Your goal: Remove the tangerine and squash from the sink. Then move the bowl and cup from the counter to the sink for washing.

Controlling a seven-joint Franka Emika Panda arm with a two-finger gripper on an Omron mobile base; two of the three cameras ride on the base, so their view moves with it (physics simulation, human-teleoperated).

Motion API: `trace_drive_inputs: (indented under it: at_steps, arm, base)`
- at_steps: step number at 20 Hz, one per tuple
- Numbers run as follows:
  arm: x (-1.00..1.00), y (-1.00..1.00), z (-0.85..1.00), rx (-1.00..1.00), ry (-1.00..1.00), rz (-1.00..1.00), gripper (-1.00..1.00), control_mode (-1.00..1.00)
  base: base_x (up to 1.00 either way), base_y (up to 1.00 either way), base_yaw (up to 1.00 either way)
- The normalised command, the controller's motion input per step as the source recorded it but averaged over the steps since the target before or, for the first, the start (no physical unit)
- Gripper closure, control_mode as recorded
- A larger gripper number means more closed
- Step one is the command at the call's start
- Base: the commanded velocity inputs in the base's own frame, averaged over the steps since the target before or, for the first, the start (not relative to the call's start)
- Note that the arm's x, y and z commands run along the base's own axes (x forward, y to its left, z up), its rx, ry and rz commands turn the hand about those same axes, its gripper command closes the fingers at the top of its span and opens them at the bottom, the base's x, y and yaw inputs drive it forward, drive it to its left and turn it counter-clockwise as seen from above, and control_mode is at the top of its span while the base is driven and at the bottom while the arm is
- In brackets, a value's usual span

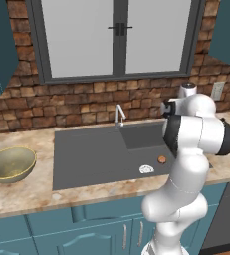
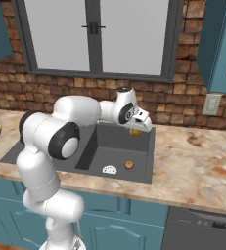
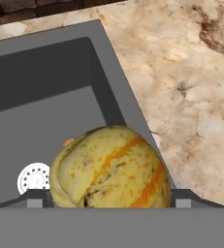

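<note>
Hand (image 3: 108,206) spread wide around the squash (image 3: 111,167), gripping it

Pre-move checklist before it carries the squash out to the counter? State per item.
1. Squash between the gripper fingers: ok.
2. Squash lifted above the sink basin: ok, seen in the right base view.
3. Firm grip: cannot tell, contact is hidden.
4. Counter beside the basin bare for a drop: ok.
5. Tangerine out of the sink: not ok, it lies by the drain.
6. Bowl moved: not ok, on the counter.
</note>
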Motion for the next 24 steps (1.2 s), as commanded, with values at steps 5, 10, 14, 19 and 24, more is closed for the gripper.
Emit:
trace_drive_inputs:
  at_steps: [5,10,14,19,24]
  arm:
    - [-0.14,-0.28,0.01,-0.01,0.00,0.00,1.00,-1.00]
    - [-0.12,-0.34,0.00,0.00,0.00,0.02,1.00,-1.00]
    - [-0.12,-0.38,0.00,0.00,0.00,0.04,1.00,-1.00]
    - [-0.15,-0.41,0.00,0.00,0.00,0.03,1.00,-1.00]
    - [-0.16,-0.42,0.00,0.00,0.00,0.03,1.00,-1.00]
  base:
    - [0.00,0.00,0.00]
    - [0.00,0.00,0.00]
    - [0.00,0.00,0.00]
    - [0.00,0.00,0.00]
    - [0.00,0.00,0.00]
